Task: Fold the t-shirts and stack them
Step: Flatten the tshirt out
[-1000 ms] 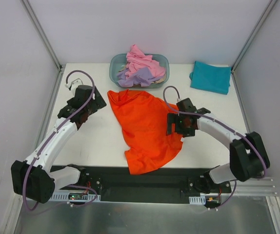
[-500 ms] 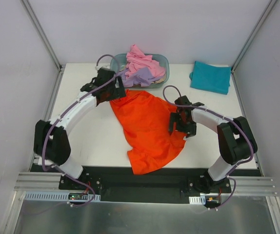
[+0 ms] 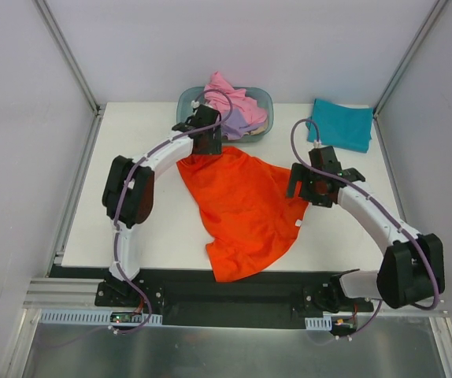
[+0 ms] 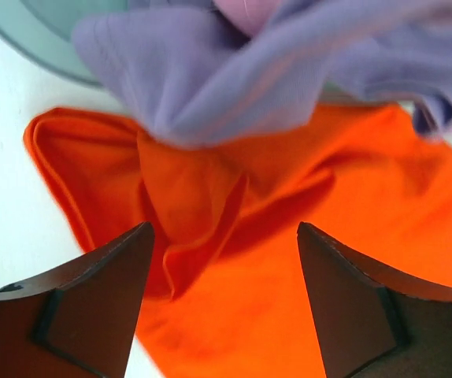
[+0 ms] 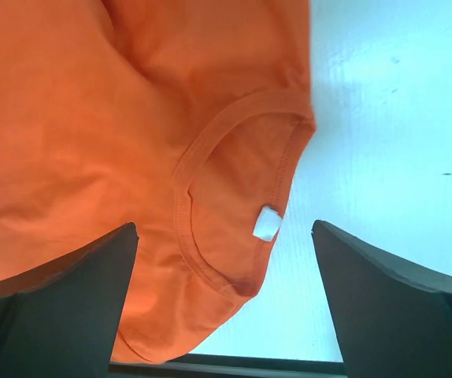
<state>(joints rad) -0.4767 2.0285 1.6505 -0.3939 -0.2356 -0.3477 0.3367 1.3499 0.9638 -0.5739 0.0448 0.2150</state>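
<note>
We see a white counter boxed in by pale walls, with the orange tee spread mid-frame, a teal tee folded at upper right and a tub at top centre. The left fingers gape wide over the orange tee's top edge, gripping nothing. The right fingers stand wide over its collar, empty.

The orange tee is plain and bright (its neck label white). The teal tee, pink tee and lavender tee are plain too. The tub is translucent blue-grey, the desk white.
</note>
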